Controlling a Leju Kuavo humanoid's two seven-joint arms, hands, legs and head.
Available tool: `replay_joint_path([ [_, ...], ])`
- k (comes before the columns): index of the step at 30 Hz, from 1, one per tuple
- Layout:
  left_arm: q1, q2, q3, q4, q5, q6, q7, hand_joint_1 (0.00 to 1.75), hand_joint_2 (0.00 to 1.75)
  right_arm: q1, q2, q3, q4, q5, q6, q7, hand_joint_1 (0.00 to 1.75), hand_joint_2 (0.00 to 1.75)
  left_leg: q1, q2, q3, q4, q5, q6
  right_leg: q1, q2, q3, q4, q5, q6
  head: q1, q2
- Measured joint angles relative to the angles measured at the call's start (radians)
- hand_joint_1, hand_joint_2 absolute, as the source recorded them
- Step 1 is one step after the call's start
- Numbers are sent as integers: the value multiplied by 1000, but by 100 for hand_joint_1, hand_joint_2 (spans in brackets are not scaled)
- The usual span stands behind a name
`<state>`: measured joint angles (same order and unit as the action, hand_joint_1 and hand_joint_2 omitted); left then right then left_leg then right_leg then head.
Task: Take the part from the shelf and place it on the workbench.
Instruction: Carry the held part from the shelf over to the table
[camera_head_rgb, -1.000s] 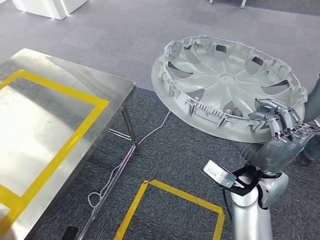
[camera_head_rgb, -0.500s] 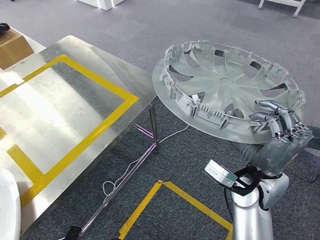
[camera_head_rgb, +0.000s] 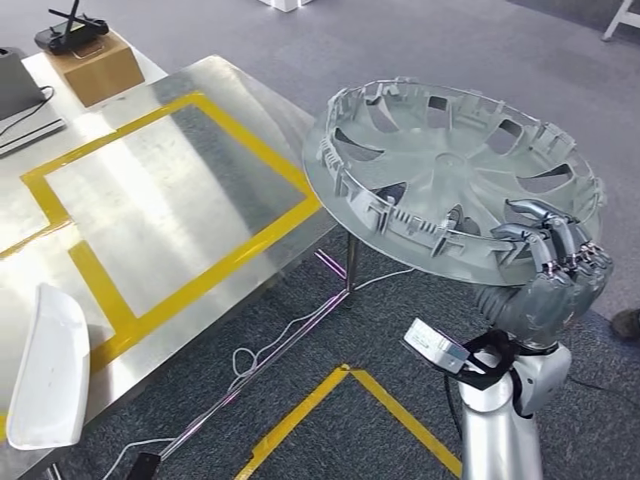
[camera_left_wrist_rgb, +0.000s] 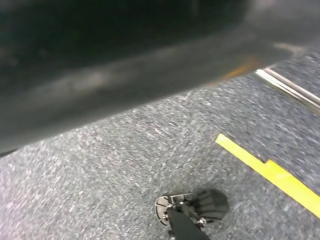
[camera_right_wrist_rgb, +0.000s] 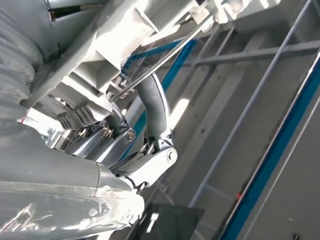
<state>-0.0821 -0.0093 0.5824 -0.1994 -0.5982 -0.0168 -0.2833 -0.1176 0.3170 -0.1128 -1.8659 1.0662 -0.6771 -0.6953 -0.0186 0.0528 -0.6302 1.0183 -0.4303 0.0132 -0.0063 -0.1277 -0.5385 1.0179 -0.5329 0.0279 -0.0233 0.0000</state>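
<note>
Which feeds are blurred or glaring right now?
Head view: sharp, with glare washing out part of the steel workbench; the wheel cover reads clearly. Left wrist view: motion-blurred, top dark. Right wrist view: bright overexposed patches by the right hand.

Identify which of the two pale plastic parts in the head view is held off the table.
The round spoked wheel cover, gripped at its rim by the right hand; the white curved panel lies on the workbench.

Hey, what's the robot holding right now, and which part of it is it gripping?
The right hand holds the grey wheel cover by its near rim, fingers curled over the edge.
</note>
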Motion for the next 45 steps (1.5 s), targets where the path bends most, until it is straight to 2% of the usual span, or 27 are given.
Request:
replay_joint_path([
  [1, 2, -1, 0, 0, 0, 0, 0, 0, 0, 0, 0, 1, 0, 0, 0, 0, 175, 175, 3, -13, 3, -6, 2, 3, -1, 12, -1, 5, -8, 5, 1, 0],
  [4, 2, -3, 0, 0, 0, 0, 1, 0, 0, -1, 0, 0, 1, -1, 0, 0, 175, 175, 10, -43, 9, -17, 5, 14, -5, 92, -45, 96, -59, 12, 7, 0],
  [5, 0, -3, 0, 0, 0, 0, 1, 0, 0, -1, 0, 0, 1, -2, 0, 0, 175, 175, 11, -49, 9, -17, 5, 16, -5, 105, -60, 125, -72, 12, 9, 0],
  [8, -1, -3, 0, 0, 0, 0, 1, 0, 0, 0, 0, -1, 2, -2, 0, 0, 175, 175, 11, -56, 9, -17, 5, 17, -5, 111, -82, 166, -88, 13, 10, 0],
  [9, -2, -4, 0, 0, 0, 0, 1, 0, 0, 0, 0, -1, 2, -3, 0, 0, 175, 175, 10, -65, 9, -16, 5, 18, -5, 115, -105, 204, -98, 14, 10, 0],
  [11, 0, -5, 0, 0, 0, 0, 2, 0, 0, 0, 0, -3, 5, -3, 0, 0, 175, 175, 13, -114, 11, -11, 0, 14, -10, 145, -108, 161, -37, 16, 10, 0],
  [13, 0, -5, 0, 0, 0, 0, 3, 0, 0, 0, 0, -4, 8, -4, 0, 0, 175, 175, 16, -163, 6, 0, -4, 2, -17, 190, -64, 37, 38, 15, 10, 0],
  [14, 1, -4, 0, 0, 0, 0, 3, 0, 0, 0, 0, -4, 9, -4, 0, 0, 175, 175, 18, -174, 1, 3, -3, -4, -17, 203, -54, 20, 36, 12, 9, 0],
  [16, 6, -1, 1, 0, 0, 0, 4, 0, 0, 0, 0, -4, 12, -5, 0, 0, 175, 175, 21, -191, -6, 3, 1, -14, -16, 192, -49, 15, 35, 2, 8, 0],
  [17, 8, -1, 0, 0, 0, 0, 4, 0, 0, -1, 0, -3, 12, -5, 0, 0, 175, 175, 20, -182, -9, 7, -1, -20, -17, 181, -46, 13, 36, -4, 7, 0],
  [19, 8, 0, 0, 1, 0, 0, 4, 0, 0, -1, 0, -2, 13, -5, 0, 0, 175, 175, 17, -127, -34, 60, -32, -30, -19, 155, -38, 7, 35, -15, -1, 0],
  [20, 6, 0, 0, 1, 0, -1, 5, 0, 0, -1, 0, -1, 14, -5, 0, 0, 175, 175, 17, -92, -61, 116, -59, -36, -17, 141, -34, 7, 33, -20, -4, 0],
  [22, 3, 1, 0, 1, 0, -3, 7, 0, 0, -1, 0, -2, 15, -5, 0, 0, 175, 175, 22, -65, -126, 241, -105, -42, -14, 112, -29, 7, 28, -25, -6, 0],
  [23, 4, 0, 0, 1, 0, -5, 9, 0, 0, -1, 0, -2, 15, -6, 0, 0, 175, 175, 23, -62, -144, 274, -109, -42, -13, 99, -27, 7, 25, -26, -6, 0],
  [24, 6, 0, 0, 1, -1, -7, 12, 0, 0, -1, 0, -2, 16, -6, 0, 0, 175, 175, 24, -60, -143, 269, -94, -41, -12, 86, -24, 7, 22, -26, -6, 0],
  [25, 7, 0, 0, 1, -2, -9, 14, 0, 0, -1, 0, -1, 16, -6, 0, 0, 175, 175, 23, -55, -122, 226, -63, -38, -12, 73, -19, 7, 19, -25, -6, 0],
  [27, 7, 2, 0, 1, -5, -10, 16, 0, 0, -1, 0, -1, 16, -7, 0, 0, 175, 175, 14, -16, -51, 94, -5, -25, -7, 48, -9, 7, 10, -21, -6, 0],
  [29, 3, 4, 0, 1, -7, -10, 17, 0, 0, -1, 0, -1, 16, -6, 0, 0, 175, 175, 2, 18, -11, 18, 8, -12, -1, 26, -3, 6, 1, -13, -5, 0],
  [31, 4, 5, 0, 1, -8, -10, 17, 0, 0, -1, 0, -1, 16, -6, 0, 0, 175, 175, -2, 4, -10, 7, 3, -6, 2, 3, 4, 1, -4, -3, -4, 0],
  [32, 6, 5, 0, 1, -9, -10, 17, 0, 0, -2, 0, 0, 16, -6, 0, 0, 175, 175, 0, -9, -7, 1, 4, -2, 1, 5, 6, 2, -10, 2, -3, 0],
  [34, 7, 5, 0, 1, -9, -10, 18, 0, 0, -2, 0, 1, 17, -6, 0, 0, 175, 175, 7, -34, 2, -10, 7, 7, -1, 50, -11, 47, -41, 10, -1, 0],
  [36, 3, 4, 0, 1, -9, -10, 19, 0, 0, -2, 0, 0, 17, -6, 0, 0, 175, 175, 11, -55, 6, -12, 7, 14, -4, 106, -61, 145, -90, 11, 4, 0],
  [38, 1, 4, 0, 1, -9, -10, 19, 0, 0, -2, 0, -1, 19, -6, 0, 0, 175, 175, 10, -76, 6, -12, 5, 18, -4, 122, -121, 249, -124, 13, 6, 0],
  [40, 2, 4, 0, 1, -9, -11, 19, 0, 0, -2, 0, -2, 21, -6, 0, 0, 175, 175, 10, -103, 8, -11, 4, 18, -4, 125, -154, 280, -107, 14, 6, 0],
  [42, 4, 3, 0, 1, -10, -11, 19, 0, 0, -2, 0, -3, 23, -6, 0, 0, 175, 175, 12, -134, 11, -8, 1, 14, -8, 140, -121, 176, -26, 14, 6, 0],
  [43, 3, 3, 0, 1, -10, -11, 19, 0, 0, -2, 0, -3, 24, -6, 0, 0, 175, 175, 13, -148, 10, -5, -1, 10, -11, 166, -95, 110, 7, 14, 7, 0],
  [45, 2, 3, 0, 1, -10, -11, 19, 0, 0, -2, 0, -4, 25, -6, 0, 0, 175, 175, 15, -173, 3, 2, -2, -1, -17, 210, -54, 24, 35, 11, 7, 0],
])
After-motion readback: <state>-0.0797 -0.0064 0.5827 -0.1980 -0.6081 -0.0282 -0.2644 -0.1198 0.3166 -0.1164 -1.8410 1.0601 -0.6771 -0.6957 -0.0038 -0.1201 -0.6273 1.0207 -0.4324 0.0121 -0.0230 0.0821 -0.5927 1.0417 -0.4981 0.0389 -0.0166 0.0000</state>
